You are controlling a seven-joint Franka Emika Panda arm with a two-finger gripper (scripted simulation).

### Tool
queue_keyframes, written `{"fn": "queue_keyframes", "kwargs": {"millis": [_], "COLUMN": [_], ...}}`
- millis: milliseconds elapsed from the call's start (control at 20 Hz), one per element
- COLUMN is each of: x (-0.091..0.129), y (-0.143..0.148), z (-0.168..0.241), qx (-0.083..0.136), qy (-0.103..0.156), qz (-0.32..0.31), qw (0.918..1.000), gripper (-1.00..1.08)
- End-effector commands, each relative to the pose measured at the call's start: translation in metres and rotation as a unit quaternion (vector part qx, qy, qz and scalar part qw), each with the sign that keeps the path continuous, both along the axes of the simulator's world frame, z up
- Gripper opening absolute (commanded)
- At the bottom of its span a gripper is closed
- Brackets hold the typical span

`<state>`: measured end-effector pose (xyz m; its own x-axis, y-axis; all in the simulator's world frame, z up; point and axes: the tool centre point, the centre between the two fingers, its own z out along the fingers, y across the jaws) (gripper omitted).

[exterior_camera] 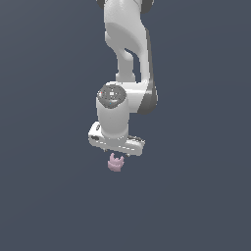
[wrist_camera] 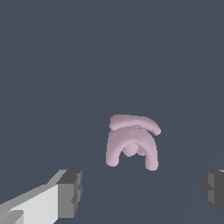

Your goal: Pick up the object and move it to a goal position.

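The object (exterior_camera: 115,163) is a small pale pink lumpy piece with short prongs on top, lying on the dark grey floor just under the white hand of my arm in the exterior view. From the wrist view the object (wrist_camera: 131,142) looks like an arched pink shape with a curved bar above it. My gripper (wrist_camera: 142,190) is open, its dark fingertips (wrist_camera: 70,192) set wide apart, one on each side. Nothing sits between them, and the object lies apart from both. The hand body hides the fingers in the exterior view.
A plain dark grey floor (exterior_camera: 206,206) surrounds the object on every side. The white arm (exterior_camera: 125,44) rises behind the hand toward the top of the exterior view.
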<state>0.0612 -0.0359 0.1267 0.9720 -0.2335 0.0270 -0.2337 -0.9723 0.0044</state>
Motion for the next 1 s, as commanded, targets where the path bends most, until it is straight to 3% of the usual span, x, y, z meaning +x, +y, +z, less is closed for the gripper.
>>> {"fn": "queue_keyframes", "kwargs": {"millis": [0,950], "x": [0.004,0.009], "y": [-0.003,-0.009], "z": [-0.013,-0.061], "qx": [0.002,0.006], "qy": [0.004,0.012], "qz": [-0.02,-0.053], "qw": [0.9998,0.9985], "gripper": [1.0,1.0]}}
